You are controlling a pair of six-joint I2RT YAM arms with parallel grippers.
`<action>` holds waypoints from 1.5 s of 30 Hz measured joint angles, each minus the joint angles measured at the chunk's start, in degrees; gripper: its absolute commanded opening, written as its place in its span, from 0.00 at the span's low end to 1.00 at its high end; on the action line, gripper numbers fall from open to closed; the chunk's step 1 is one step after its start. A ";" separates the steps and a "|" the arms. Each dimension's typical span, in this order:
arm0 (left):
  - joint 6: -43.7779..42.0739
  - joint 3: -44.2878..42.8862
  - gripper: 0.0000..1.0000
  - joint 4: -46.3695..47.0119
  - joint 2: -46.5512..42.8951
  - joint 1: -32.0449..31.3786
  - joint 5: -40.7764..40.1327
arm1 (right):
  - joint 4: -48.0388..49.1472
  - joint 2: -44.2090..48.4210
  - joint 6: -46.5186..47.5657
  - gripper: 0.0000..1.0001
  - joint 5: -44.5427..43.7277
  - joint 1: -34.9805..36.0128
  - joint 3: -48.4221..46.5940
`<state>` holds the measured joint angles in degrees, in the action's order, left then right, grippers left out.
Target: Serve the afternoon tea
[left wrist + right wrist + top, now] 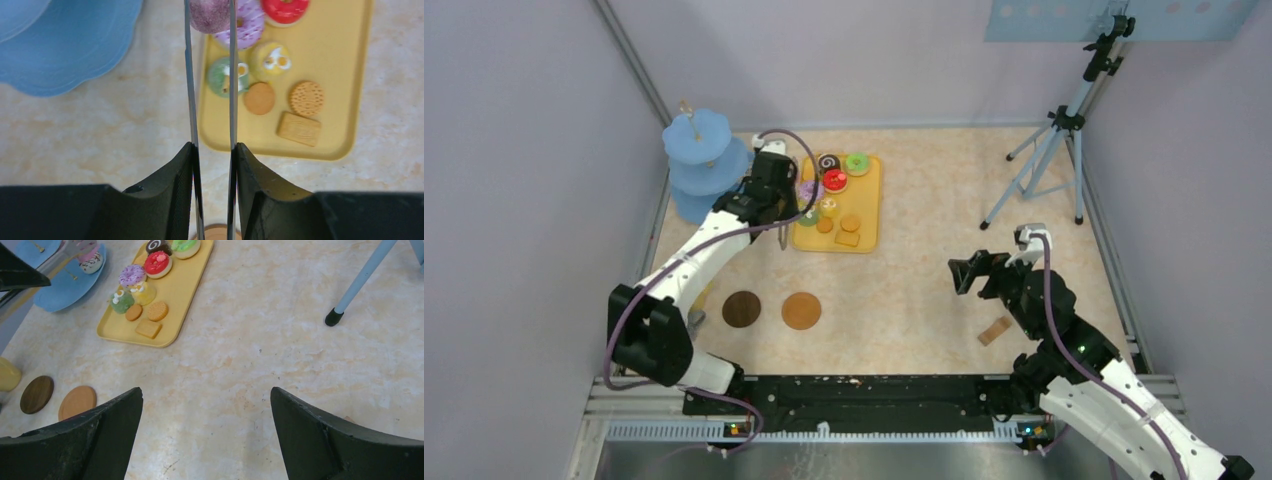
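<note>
The left arm's jaws clamp narrowly on long metal tongs [191, 90], whose tips pinch a mauve round toy cake [207, 14] over the left edge of the yellow plastic tray [345, 75]. Other toy doughnuts and three orange biscuits [305, 99] lie on that tray, beside a blue tiered stand [704, 150]. Two round brown coasters [742, 309] sit near the bench's front. The right arm's jaws stand wide and hold nothing, above bare bench.
</note>
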<state>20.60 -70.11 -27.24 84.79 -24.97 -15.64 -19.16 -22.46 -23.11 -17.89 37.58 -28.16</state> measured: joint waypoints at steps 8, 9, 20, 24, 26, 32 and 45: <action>0.00 7.74 0.20 -1.09 -4.83 9.68 4.83 | 0.26 -1.20 0.04 0.96 0.61 0.00 0.00; 0.00 7.85 0.19 -1.29 -4.61 10.34 5.46 | 0.31 -1.16 0.04 0.96 0.63 0.00 0.00; 2.58 8.83 0.22 1.88 -1.79 16.76 4.59 | 0.31 0.33 0.00 0.96 1.27 0.00 0.04; 4.68 8.81 0.22 4.09 1.27 17.66 3.15 | 0.52 0.33 0.02 0.96 1.55 0.00 0.11; 5.40 8.74 0.21 4.59 2.99 17.90 2.82 | 0.61 0.31 0.02 0.96 1.55 0.00 0.11; 6.82 7.96 0.25 5.81 6.97 18.25 1.01 | 0.98 0.39 0.02 0.96 1.60 0.00 0.44; 7.82 6.56 0.53 7.65 8.48 18.40 0.81 | 0.94 0.33 0.02 0.96 1.70 0.00 0.52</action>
<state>28.42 -63.55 -19.59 93.27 -6.57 -14.83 -18.22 -22.13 -23.09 -16.19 37.58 -27.64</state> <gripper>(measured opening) 0.498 0.965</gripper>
